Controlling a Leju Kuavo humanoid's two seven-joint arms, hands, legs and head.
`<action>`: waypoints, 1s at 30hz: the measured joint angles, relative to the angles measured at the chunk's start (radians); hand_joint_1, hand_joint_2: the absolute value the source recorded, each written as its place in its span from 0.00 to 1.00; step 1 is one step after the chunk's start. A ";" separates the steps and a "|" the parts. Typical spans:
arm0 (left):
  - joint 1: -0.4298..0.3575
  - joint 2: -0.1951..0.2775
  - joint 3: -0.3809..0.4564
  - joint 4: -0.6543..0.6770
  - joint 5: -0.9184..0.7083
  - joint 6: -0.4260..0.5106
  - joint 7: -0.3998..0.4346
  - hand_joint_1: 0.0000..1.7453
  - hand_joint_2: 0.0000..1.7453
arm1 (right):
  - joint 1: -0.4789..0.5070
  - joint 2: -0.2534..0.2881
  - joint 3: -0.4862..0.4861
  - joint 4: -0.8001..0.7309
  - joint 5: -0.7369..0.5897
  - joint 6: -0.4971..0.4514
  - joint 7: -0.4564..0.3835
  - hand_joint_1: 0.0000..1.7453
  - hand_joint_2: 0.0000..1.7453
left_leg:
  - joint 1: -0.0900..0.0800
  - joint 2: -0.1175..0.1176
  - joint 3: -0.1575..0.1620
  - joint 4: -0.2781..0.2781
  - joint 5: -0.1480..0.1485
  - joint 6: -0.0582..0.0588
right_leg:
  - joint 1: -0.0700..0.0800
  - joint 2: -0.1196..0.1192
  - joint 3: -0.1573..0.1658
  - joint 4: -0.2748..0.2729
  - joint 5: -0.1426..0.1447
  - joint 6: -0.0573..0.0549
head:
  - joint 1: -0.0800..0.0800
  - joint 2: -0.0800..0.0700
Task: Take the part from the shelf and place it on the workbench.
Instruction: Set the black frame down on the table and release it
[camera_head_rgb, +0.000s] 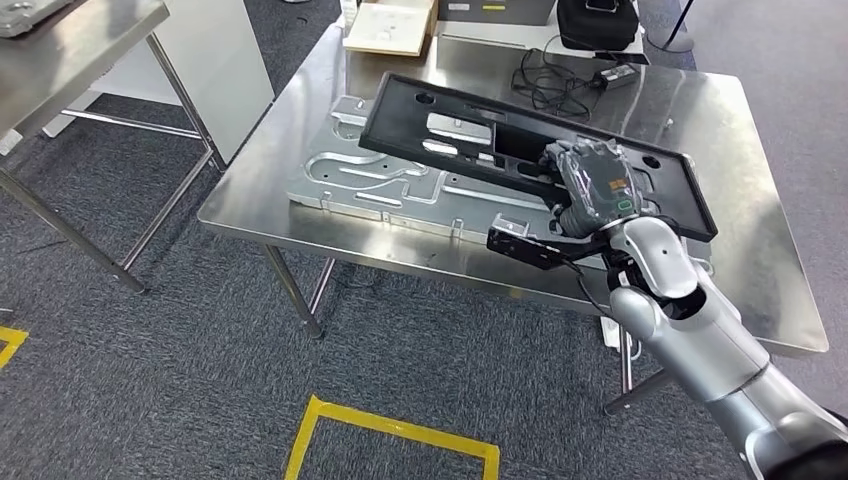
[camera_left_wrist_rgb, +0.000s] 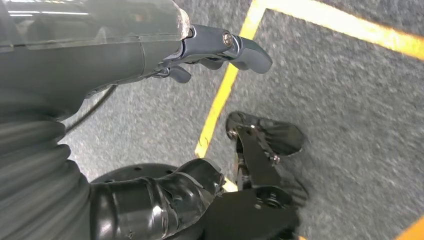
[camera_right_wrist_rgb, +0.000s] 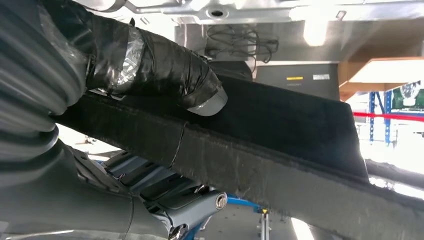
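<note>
- right robot hand has the black part gripped, tilted over the desk at about 1 o'clock
- left robot hand hangs empty, fingers apart, above the carpet

The part is matte black, lying over a pale silver metal panel on the shiny steel workbench. The right hand is dark grey on a silver arm. Yellow tape lines cross the speckled grey carpet.
</note>
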 joint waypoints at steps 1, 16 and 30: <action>0.000 0.000 0.000 0.000 0.000 0.000 0.000 0.00 1.00 | -0.002 0.005 0.004 0.004 0.001 0.000 0.000 1.00 1.00 | 0.000 -0.003 -0.042 0.069 -0.023 -0.001 | 0.002 0.001 0.003 0.000 -0.004 -0.005 | 0.000 0.000; -0.003 -0.006 0.007 0.000 -0.016 0.006 -0.003 0.00 1.00 | -0.065 0.087 0.084 0.109 0.031 0.022 0.002 1.00 1.00 | 0.002 -0.011 0.006 -0.137 0.125 0.042 | 0.001 0.014 -0.057 0.196 -0.132 0.047 | 0.001 0.000; -0.005 -0.009 0.015 0.000 -0.019 0.006 -0.001 0.00 1.00 | -0.104 0.185 0.182 0.190 0.058 0.034 0.026 1.00 1.00 | 0.010 -0.007 0.019 -0.037 0.016 -0.012 | -0.008 0.010 -0.019 0.024 -0.004 0.008 | 0.000 0.000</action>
